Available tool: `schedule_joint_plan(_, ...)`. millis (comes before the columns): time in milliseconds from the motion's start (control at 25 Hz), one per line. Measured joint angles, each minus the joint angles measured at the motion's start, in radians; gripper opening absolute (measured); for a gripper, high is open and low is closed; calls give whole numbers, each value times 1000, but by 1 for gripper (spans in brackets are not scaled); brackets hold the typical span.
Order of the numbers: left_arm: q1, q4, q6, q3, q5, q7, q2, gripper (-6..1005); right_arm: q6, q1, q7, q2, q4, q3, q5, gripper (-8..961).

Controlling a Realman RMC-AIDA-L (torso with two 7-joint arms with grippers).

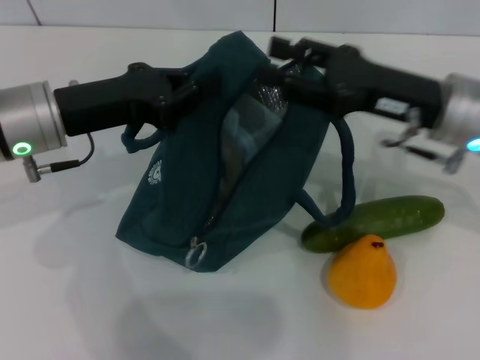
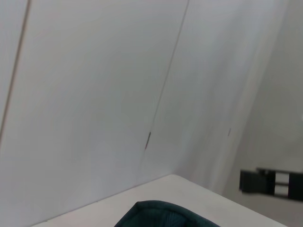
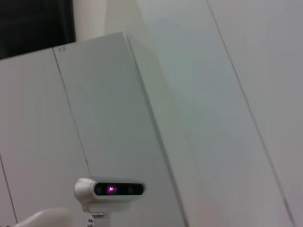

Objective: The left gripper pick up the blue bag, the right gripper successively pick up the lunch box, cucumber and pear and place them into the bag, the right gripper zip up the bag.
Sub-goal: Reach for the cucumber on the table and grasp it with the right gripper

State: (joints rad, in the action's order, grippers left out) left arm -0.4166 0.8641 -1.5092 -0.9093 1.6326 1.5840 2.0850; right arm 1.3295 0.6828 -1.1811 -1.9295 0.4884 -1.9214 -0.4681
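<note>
The blue bag [image 1: 225,172] stands tilted on the white table, its long zip open and its ring pull [image 1: 196,255] low at the front. My left gripper [image 1: 184,90] reaches in from the left and is shut on the bag's upper left edge by a handle. My right gripper [image 1: 289,64] comes in from the right, level with the bag's top opening. A pale clear shape, the lunch box [image 1: 238,126], shows inside the open zip below silver lining. The cucumber [image 1: 375,221] lies right of the bag, with the pear [image 1: 362,271] just in front of it. The bag's top [image 2: 161,215] also shows in the left wrist view.
One cord handle [image 1: 346,176] hangs down the bag's right side to the cucumber's near end. White wall panels stand behind the table. The right wrist view shows only wall and a small camera unit [image 3: 111,189].
</note>
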Motion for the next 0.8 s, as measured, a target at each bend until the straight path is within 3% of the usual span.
schedule_joint_plan(40,4,-1,0,4,-2,-4,0,40,0,0,0,0,0,0,0,403)
schedule_joint_plan(80,8,-4,0,5,-6,-10,1,40,0,-14,-9,24,28,11,-18,441)
schedule_joint_plan(120,13,-12,0,5,-14,-24,1,40,-9,-72,-11,59,105,89,-80,494)
schedule_joint_plan(160,14,-23,0,5,-24,-38,1,40,-15,-96,-11,64,125,124,-107,546)
schedule_joint_plan(240,15,-55,0,5,-43,-81,1,40,-14,-178,-7,50,189,277,-212,652)
schedule_joint_plan(280,15,-73,0,5,-55,-111,1,40,-12,-190,-6,44,201,304,-231,660)
schedule_joint_plan(400,17,-117,0,5,-82,-182,1,40,12,-272,-2,-9,291,510,-420,686)
schedule_joint_plan(560,19,-178,0,5,-131,-275,1,40,72,-303,-1,-65,360,707,-599,703)
schedule_joint_plan(680,14,-206,7,17,-137,-301,1,40,106,-284,-1,-60,381,777,-698,704)
schedule_joint_plan(800,11,-238,11,28,-163,-331,4,40,108,-250,-12,-26,389,795,-771,689)
